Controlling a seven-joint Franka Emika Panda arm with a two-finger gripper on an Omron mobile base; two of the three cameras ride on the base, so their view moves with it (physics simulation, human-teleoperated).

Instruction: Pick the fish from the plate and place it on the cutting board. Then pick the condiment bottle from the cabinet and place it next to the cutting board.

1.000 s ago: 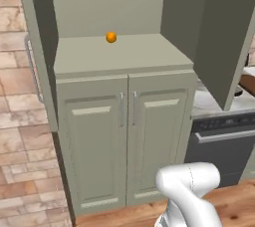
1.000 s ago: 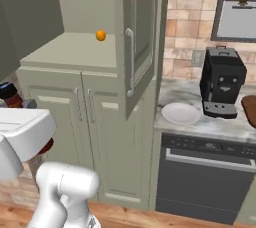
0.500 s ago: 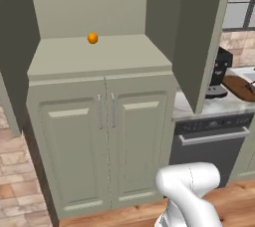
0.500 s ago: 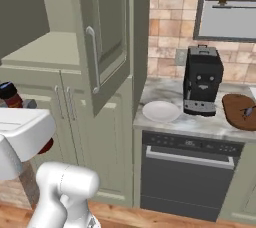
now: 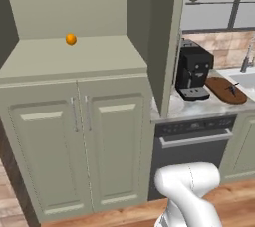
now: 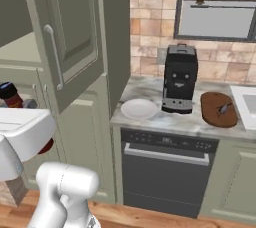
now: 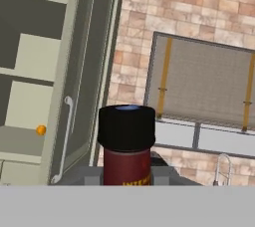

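The condiment bottle point(image 7: 126, 146), dark red with a black cap, stands upright between my fingertips point(image 7: 92, 175), so my gripper point(image 7: 127, 175) is shut on it. In the right base view the bottle point(image 6: 10, 95) peeks out at the far left, above my white arm. On the counter lies the white plate point(image 6: 139, 108), bare. The oval brown cutting board point(image 6: 218, 109) point(image 5: 225, 89) lies right of the coffee machine, with the small dark fish point(image 6: 223, 108) point(image 5: 232, 89) on it. The sage-green cabinet point(image 5: 74, 66) has its long door point(image 6: 75, 32) swung open.
A black coffee machine point(image 6: 179, 78) point(image 5: 192, 71) stands between plate and board. A small orange ball point(image 5: 71, 39) sits on the cabinet shelf. A dishwasher front point(image 6: 165, 169) is under the counter, and a sink point(image 6: 244, 99) lies right of the board.
The whole picture has slid left in both base views, so the base has driven right toward the counter. The bottle stays in my shut gripper.
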